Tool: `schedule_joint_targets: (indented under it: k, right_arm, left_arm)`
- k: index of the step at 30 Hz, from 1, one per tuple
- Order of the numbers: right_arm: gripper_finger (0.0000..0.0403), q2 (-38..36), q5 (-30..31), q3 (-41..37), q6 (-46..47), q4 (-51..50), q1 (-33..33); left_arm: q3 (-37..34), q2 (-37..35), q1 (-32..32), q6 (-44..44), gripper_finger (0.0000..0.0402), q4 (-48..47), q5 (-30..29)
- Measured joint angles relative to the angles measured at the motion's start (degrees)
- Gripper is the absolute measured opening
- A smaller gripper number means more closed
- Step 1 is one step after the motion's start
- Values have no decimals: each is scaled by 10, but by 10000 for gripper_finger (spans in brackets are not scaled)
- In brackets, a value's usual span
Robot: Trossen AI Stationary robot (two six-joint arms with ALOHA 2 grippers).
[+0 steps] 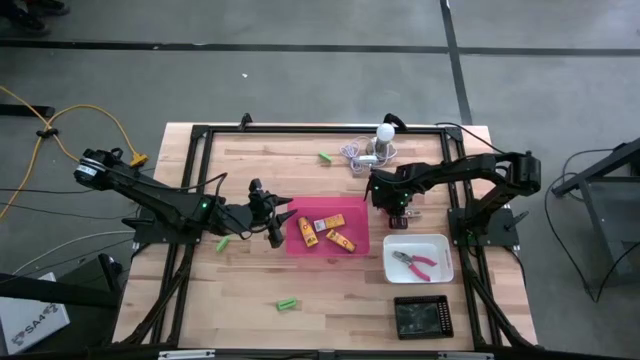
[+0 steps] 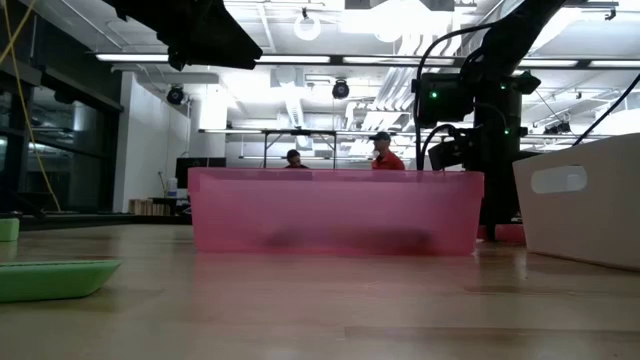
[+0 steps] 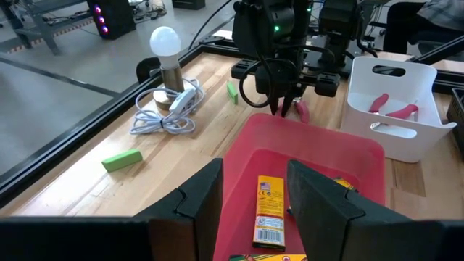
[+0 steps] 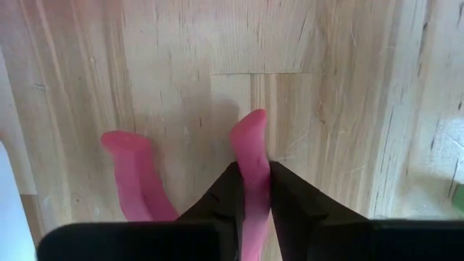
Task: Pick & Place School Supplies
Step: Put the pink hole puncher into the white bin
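**Inspector:** Right gripper [image 4: 252, 190]?

**Onlooker:** Down at the tabletop [image 1: 240, 300], just beyond the far right corner of the pink tray [image 1: 358, 245]. Its fingers are pinched on one pink handle of a pair of pliers [image 4: 250, 148] lying on the wood; the other handle curves away free beside it.

**Inspector:** Left gripper [image 3: 254, 196]?

**Onlooker:** It hovers at the pink tray's left edge, fingers partly apart, gripping nothing.

**Inspector:** Remaining supplies?

**Onlooker:** Yellow-orange blocks [image 1: 333, 222] lie inside the pink tray. A second pair of pink-handled pliers [image 1: 415, 261] lies in the white tray [image 1: 390, 270], to the right of the pink one. One green stick [image 1: 288, 303] lies on the near side of the table, another [image 1: 223, 242] by the left arm, a third [image 1: 325, 157] at the far edge near the white bulb [image 1: 385, 133].

**Inspector:** The black tray [image 1: 422, 317]?

**Onlooker:** Near right corner; contents cannot be made out.
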Motion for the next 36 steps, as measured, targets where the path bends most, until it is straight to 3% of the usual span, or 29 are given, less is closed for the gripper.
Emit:
schedule_joint_targets:
  k: [16, 25, 36]
  right_arm:
    - [38, -23, 12, -3, 0, -16, 1]
    - [37, -110, 83, 25, 29, -55, 0]
    - [37, -243, 76, 81, 117, -64, 16]
  left_arm:
    - [0, 0, 0, 0, 148, 0, 0]
    - [0, 0, 0, 0, 148, 0, 0]
    - [0, 0, 0, 0, 148, 0, 0]
